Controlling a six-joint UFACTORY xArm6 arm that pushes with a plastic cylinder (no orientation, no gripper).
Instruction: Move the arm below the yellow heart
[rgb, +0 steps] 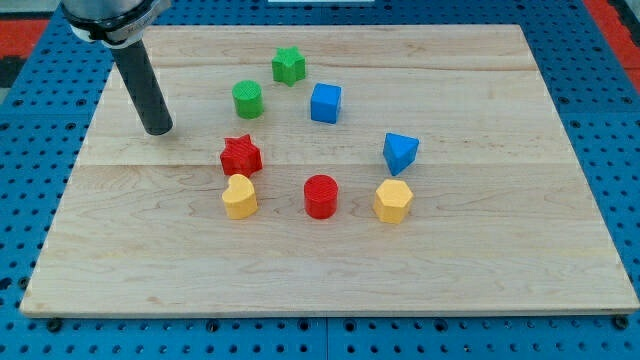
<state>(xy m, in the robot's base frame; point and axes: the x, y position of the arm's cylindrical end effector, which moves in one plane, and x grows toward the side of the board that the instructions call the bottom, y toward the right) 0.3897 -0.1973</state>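
Yellow heart (239, 196) sits left of centre on the wooden board (480, 260), my tip (158, 130) well off at its ten o'clock.

The red star (240, 155) touches the heart at twelve o'clock; the red cylinder (321, 196) lies near at three o'clock, with the yellow hexagon block (393, 201) beyond it. Further up are the green cylinder (247, 99), green star (288, 66), blue cube (325, 103) and a blue wedge-like block (400, 152) (shape hard to make out). My tip is a plain rod, so it has no fingers to be apart or together, and it touches no block.
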